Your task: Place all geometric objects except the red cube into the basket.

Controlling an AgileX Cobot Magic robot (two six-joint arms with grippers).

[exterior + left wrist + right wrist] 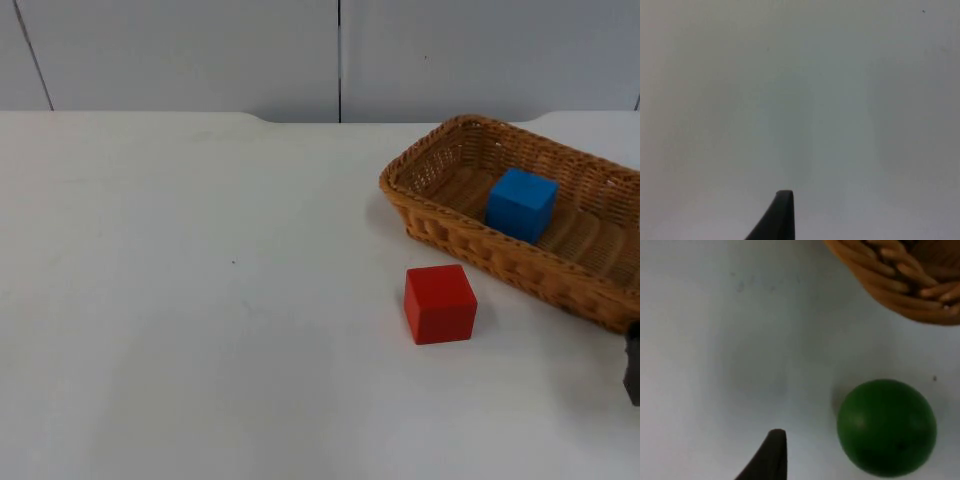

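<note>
A white bench (pixel 200 300) seen from above. At the right of the frame sits a woven wicker basket (pixel 440 225), and a blue cube (pixel 520 204) already rests inside it. A red cube (pixel 440 304) stands on the bench just in front of the basket, apart from its rim, where the task wants it left. The right wrist view shows a green ball (pixel 886 427) lying on the bench near the basket's rim, outside it; this looks like the piece still to be put in. The right pincer (pixel 632 365) is at the right edge of the frame, below the basket; whether it is open cannot be told. The left pincer (pixel 782 215) waits over bare bench, its state likewise unclear.
</note>
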